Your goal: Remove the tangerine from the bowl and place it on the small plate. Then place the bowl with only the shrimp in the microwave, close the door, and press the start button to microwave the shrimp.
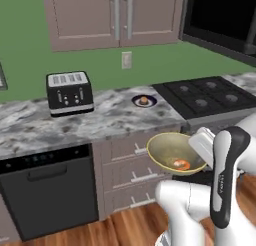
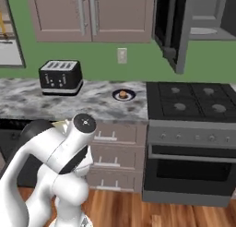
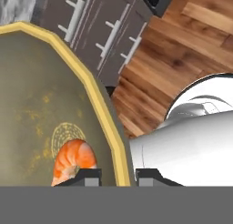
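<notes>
Grey microwave, door open, waits at two o'clock. Glossy, stiff bowl hangs off the bench, hand pinching its rim; tilt slides the shrimp. Tangerine sits on the small plate.

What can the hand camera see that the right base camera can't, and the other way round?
Hand view alone: the shrimp lying inside the bowl, with the gripper shut on the bowl's rim. Right base view alone: the tangerine sitting on the small plate, the toaster, the stove, and the microwave with its door open. Both: cabinet drawers and wooden floor.
</notes>
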Controlling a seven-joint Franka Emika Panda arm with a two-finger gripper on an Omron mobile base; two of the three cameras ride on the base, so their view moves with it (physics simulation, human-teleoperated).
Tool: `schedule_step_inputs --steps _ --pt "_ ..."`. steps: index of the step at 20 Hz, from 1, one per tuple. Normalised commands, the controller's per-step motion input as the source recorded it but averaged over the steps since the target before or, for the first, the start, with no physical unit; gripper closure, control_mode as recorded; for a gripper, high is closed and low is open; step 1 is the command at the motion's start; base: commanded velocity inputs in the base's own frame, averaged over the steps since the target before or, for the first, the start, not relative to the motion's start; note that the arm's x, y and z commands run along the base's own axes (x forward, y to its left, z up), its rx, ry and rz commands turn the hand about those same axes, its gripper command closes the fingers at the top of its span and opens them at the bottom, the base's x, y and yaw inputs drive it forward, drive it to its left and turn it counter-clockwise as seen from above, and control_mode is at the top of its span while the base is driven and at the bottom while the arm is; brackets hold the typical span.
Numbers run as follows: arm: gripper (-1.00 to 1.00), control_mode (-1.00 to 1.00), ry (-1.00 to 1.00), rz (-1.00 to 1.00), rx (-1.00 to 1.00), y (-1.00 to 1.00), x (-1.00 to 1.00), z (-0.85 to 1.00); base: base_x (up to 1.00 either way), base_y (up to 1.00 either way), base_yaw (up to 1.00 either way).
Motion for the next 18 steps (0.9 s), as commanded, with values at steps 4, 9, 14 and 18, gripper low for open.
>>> schedule_step_inputs --steps 4,9,14,18 --pt "1.00 1.00 0.00 0.00 0.00 0.00 0.00 0.00 -0.08 -1.00 -0.20" --pt "1.00 1.00 0.00 0.00 0.00 0.00 0.00 0.00 0.13 -1.00 -0.09" --pt "1.00 1.00 0.00 0.00 0.00 0.00 0.00 0.00 0.45 -0.96 0.00" --pt "1.00 1.00 0.00 0.00 0.00 0.00 0.00 0.00 0.62 -0.65 0.04"
